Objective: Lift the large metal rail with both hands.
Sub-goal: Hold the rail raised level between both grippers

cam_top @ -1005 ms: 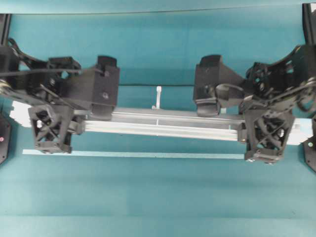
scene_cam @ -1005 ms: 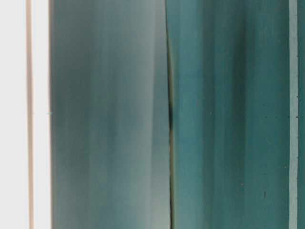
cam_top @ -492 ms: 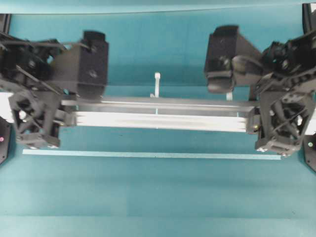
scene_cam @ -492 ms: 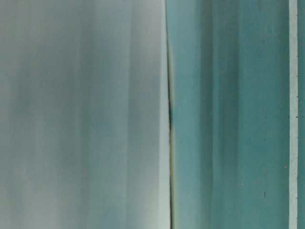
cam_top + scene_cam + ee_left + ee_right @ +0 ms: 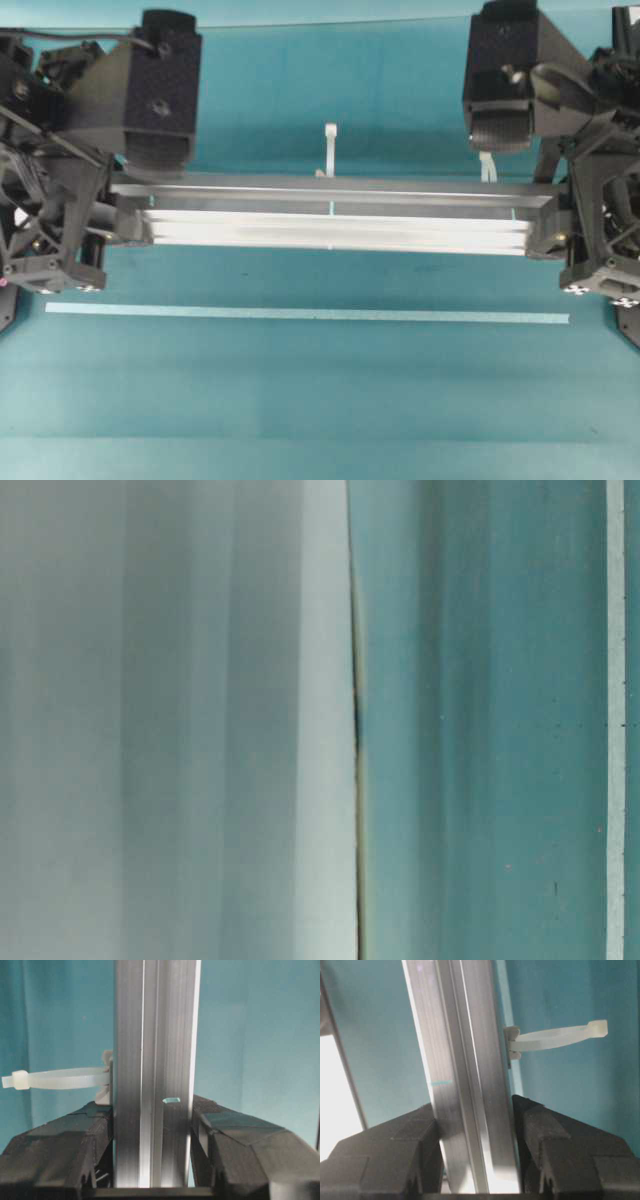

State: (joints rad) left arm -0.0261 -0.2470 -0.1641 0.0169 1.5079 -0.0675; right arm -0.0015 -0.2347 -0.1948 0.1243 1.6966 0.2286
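Note:
The large metal rail [image 5: 330, 215], a grooved silver bar, hangs level above the teal table across most of the overhead view. My left gripper [image 5: 115, 215] is shut on its left end and my right gripper [image 5: 565, 225] is shut on its right end. In the left wrist view the rail [image 5: 152, 1050] runs straight up between the black fingers [image 5: 85, 1135] of the left gripper [image 5: 152, 1110], both pressed to its sides. The right wrist view has the rail [image 5: 462, 1050] clamped the same way in the right gripper [image 5: 475, 1110]. White cable ties [image 5: 329, 150] stick out from its far side.
A thin pale-teal strip [image 5: 305, 314] lies flat on the table in front of the rail. The table-level view is blurred: a pale grey surface [image 5: 170, 720] fills its left half, with teal table on the right and the strip [image 5: 615, 720] at the edge.
Both arms have carried the rail upward toward the overhead camera, so it looks larger and now sits level. The pale blur has spread across the table-level view's left half. Both grips are unchanged.

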